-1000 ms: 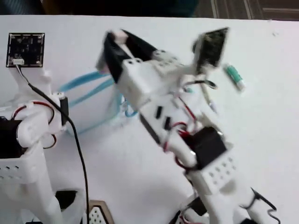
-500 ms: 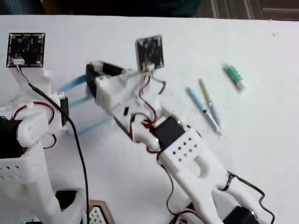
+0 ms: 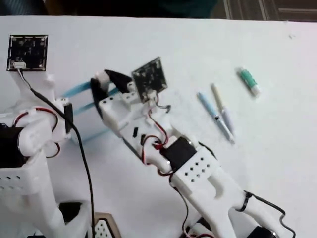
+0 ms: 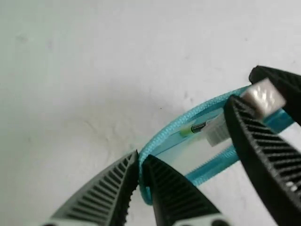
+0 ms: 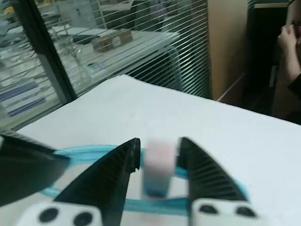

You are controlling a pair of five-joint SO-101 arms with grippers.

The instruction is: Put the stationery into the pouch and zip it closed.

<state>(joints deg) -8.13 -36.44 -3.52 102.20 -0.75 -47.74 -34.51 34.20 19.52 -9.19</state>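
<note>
Pouch (image 4: 188,153) unzipped: we are pinching its rim with left fingers (image 4: 164,188), gripping an eraser (image 5: 157,165) with right fingers (image 5: 113,174), pens (image 3: 218,116) outstanding.

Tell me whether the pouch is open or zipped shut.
Open: the pouch shows its two teal zipper edges spread apart, the left gripper pinching one end, the right gripper holding a white block over it.

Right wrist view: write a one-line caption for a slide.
Right gripper holds an eraser over the blue-edged pouch.
</note>
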